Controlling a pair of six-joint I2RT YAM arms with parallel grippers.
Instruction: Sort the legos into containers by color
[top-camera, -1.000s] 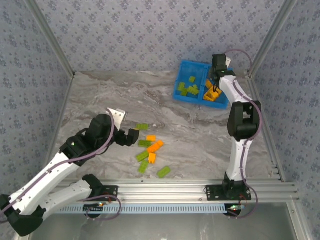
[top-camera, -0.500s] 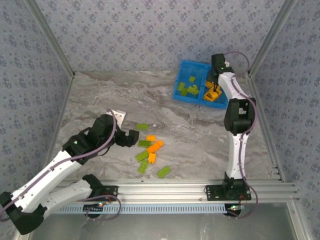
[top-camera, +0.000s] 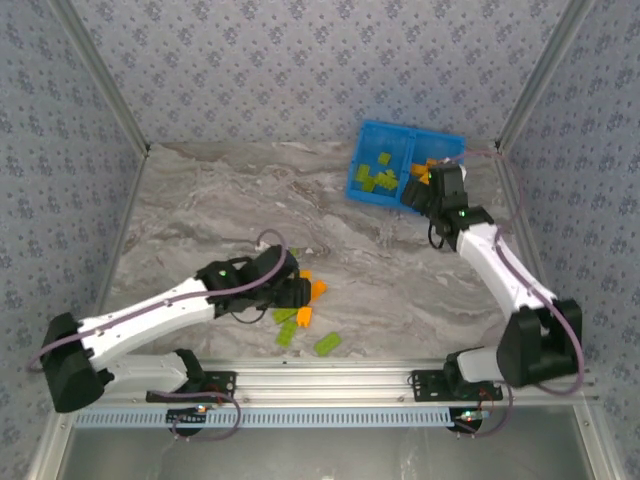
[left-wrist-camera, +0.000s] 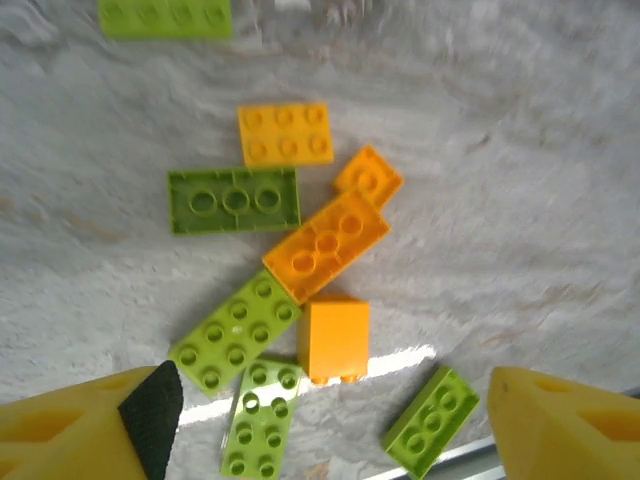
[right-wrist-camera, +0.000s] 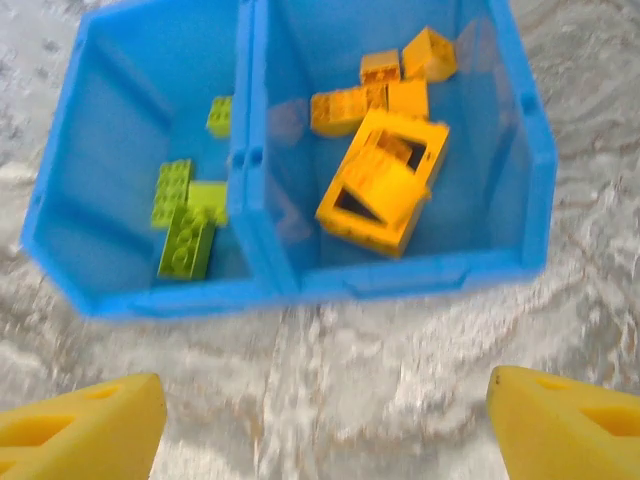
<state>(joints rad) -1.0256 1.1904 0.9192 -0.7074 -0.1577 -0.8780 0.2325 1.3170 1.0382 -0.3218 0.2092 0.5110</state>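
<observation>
Loose legos lie in a cluster on the marble table: an orange block (left-wrist-camera: 335, 340), a long orange brick (left-wrist-camera: 325, 243), two smaller orange ones, a dark green brick (left-wrist-camera: 233, 200) and lime bricks (left-wrist-camera: 235, 330). My left gripper (left-wrist-camera: 325, 430) hovers open just above them, its fingers either side of the orange block and not touching it. The left gripper (top-camera: 290, 290) hides part of the pile from above. The blue tray (right-wrist-camera: 262, 150) holds lime bricks (right-wrist-camera: 185, 225) in its left compartment and orange bricks plus the orange frame (right-wrist-camera: 385, 185) in its right. My right gripper (right-wrist-camera: 325, 430) is open and empty, just off the tray's near wall.
A lime brick (top-camera: 326, 344) lies close to the aluminium rail (top-camera: 400, 375) at the table's near edge. Another lime brick (left-wrist-camera: 165, 17) lies apart on the far side of the cluster. Patterned walls enclose the table; the tray (top-camera: 400, 127) stands at the back right.
My left arm has swung right and down over the lego cluster. My right arm has pulled back from above the orange compartment to the tray's near side.
</observation>
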